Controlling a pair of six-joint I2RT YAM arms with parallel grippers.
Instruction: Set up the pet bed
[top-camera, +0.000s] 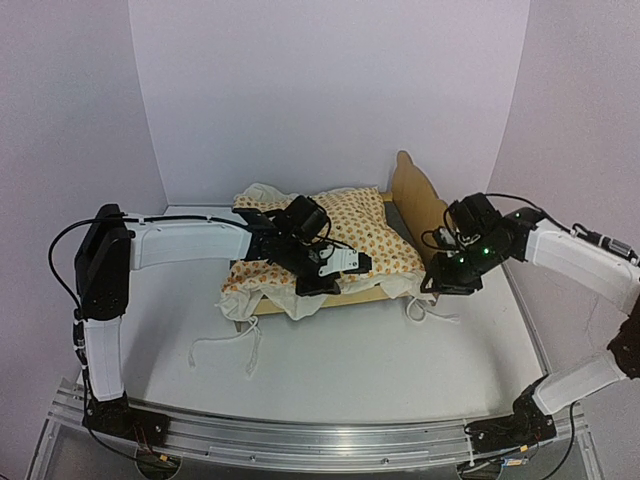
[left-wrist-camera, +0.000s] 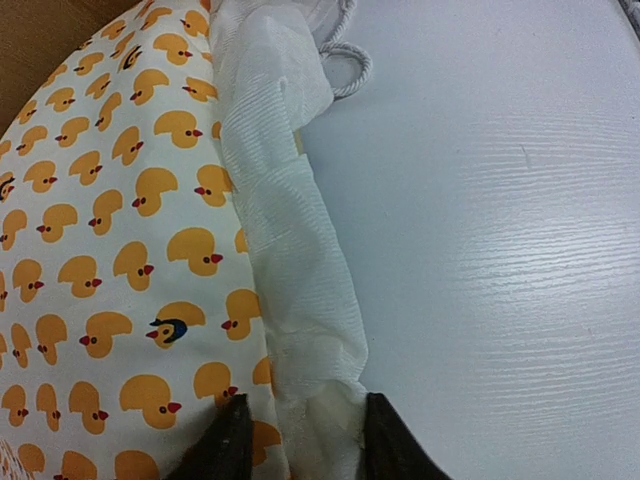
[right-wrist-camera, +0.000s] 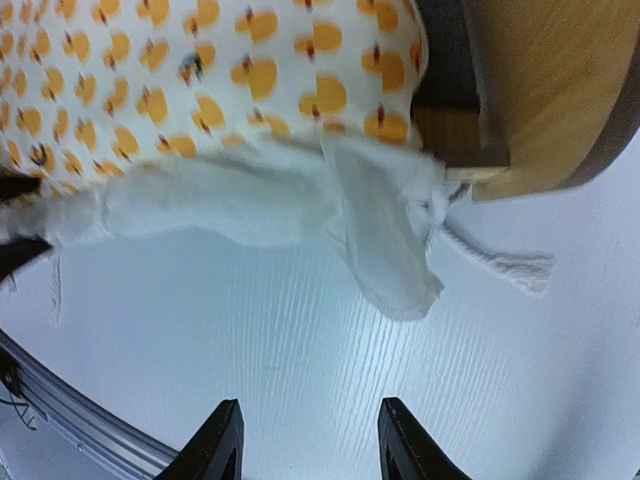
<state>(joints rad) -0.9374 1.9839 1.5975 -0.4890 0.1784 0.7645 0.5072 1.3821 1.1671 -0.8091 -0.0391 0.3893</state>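
The left hand (left-wrist-camera: 300, 445) is closing on the ruffle (left-wrist-camera: 290, 260) of the cushion (left-wrist-camera: 100, 250). The right hand (right-wrist-camera: 305, 440) is hovering wide and empty over the counter (right-wrist-camera: 300, 340), the bed (right-wrist-camera: 550, 90) lying just ahead of it, under the cushion.

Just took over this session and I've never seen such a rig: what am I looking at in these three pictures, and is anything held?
Two robot arms, each ending in a two-finger gripper. The wide picture looks down from above; the other two come from cameras on the wrists. On the table stands the wooden pet bed with a duck-print cushion on it. The left gripper straddles the cushion's white ruffle; whether it pinches is unclear. The right gripper is open, empty.
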